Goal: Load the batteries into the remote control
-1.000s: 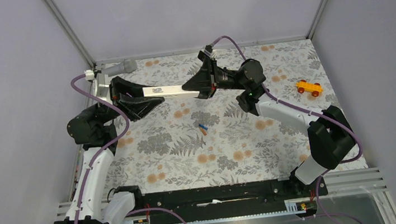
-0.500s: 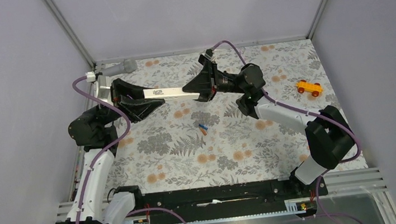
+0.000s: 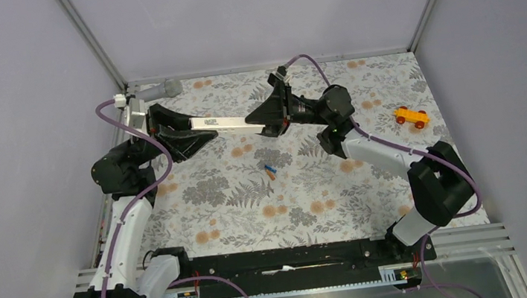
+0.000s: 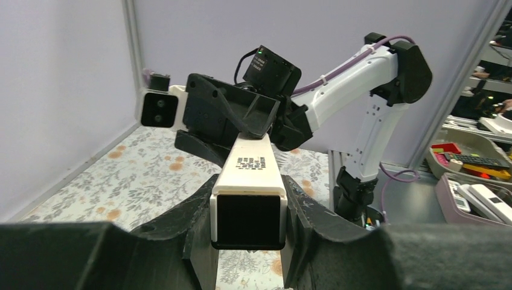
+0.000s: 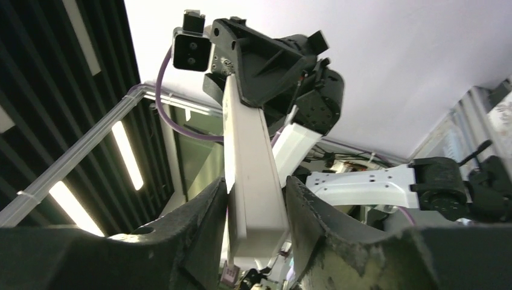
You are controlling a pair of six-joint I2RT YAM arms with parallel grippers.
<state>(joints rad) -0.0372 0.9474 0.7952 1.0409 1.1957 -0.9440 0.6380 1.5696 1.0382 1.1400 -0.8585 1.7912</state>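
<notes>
While remote control (image 3: 231, 123) hangs above counter (image 3: 371, 197), left tool (image 3: 194, 136) clamps one end, right tool (image 3: 263, 120) other; likely stiff, light, slick plastic, best gripped across narrow sides.

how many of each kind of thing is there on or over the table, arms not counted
remote control: 1
batteries: 2, tiny and lying together, so this count is less sure
toy car: 1
microphone: 1
total: 5
</notes>
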